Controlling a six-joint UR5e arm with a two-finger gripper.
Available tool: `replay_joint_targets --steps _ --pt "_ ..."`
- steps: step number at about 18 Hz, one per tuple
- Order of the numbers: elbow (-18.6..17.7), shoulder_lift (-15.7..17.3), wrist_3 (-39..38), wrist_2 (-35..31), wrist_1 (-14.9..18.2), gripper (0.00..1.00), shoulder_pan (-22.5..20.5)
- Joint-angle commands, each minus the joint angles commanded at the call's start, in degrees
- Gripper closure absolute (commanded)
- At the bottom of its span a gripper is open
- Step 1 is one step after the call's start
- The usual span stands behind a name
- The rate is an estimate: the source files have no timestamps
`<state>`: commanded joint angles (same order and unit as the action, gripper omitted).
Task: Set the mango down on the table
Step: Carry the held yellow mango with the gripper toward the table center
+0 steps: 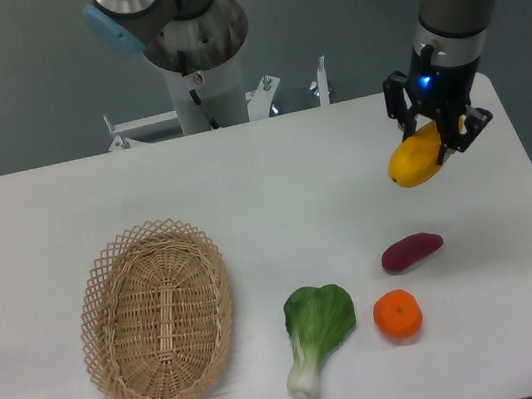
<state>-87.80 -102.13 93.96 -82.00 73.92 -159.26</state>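
Bok choy [318, 338] and tangerine [398, 314] sit closest to camera at the front of the table [274, 188]; purple sweet potato [411, 251] just behind the tangerine; wicker basket [157, 313] front left, nothing visible in it. Gripper [434, 128] is at back right, fingers clamped on the mango [416, 161]; mango hangs below and slightly left of the fingers, tilted, free end pointing down-left; looks to be held above the tabletop, though contact can't be ruled out from this angle. Step in hand, as I read it: carry/lower phase of the place. Next move calls for a carry to the left, mango still in the grip; oblong fruit may roll once let go.
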Motion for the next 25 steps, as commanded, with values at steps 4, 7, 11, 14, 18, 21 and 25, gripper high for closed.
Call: replay_joint_targets --steps 4,7,11,14,18,21,25 --pt "-1.05 0.00 -0.26 0.09 -0.18 0.58 0.09" --pt "-2.54 0.09 0.17 0.18 -0.53 0.58 -0.26" --pt "-4.83 0.53 0.18 0.18 -1.05 0.58 -0.18" --pt "-8.07 0.70 0.09 0.09 -4.47 0.58 -0.09" --pt "-13.96 0.88 0.00 -1.83 -11.58 0.58 0.26" --pt "-16.95 0.70 0.09 -4.92 -14.94 0.58 0.88" --pt "-20.29 -0.26 -0.17 -5.01 -17.39 0.58 1.93"
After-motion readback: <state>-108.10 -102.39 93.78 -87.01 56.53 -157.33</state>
